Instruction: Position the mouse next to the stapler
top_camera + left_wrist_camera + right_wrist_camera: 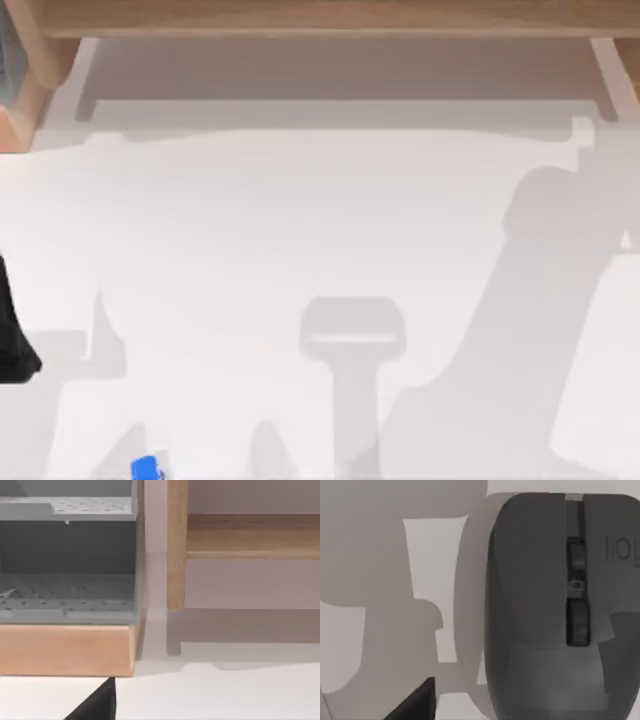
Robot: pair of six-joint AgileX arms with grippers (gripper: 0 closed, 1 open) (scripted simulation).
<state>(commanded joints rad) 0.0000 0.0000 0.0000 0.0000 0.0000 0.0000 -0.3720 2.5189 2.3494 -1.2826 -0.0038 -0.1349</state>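
We see one grey mouse close below our right wrist camera; whether our grippers are clenched, we cannot tell.

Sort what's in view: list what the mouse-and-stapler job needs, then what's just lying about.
Job:
grey mouse on the table
blue object at the top view's bottom left, possibly the stapler

Lying about:
wooden shelf
grey rack beside it

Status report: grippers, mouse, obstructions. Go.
Right wrist camera directly over grey mouse on white table. Blue object at table's near edge, left side. Nothing seen blocking the mouse.
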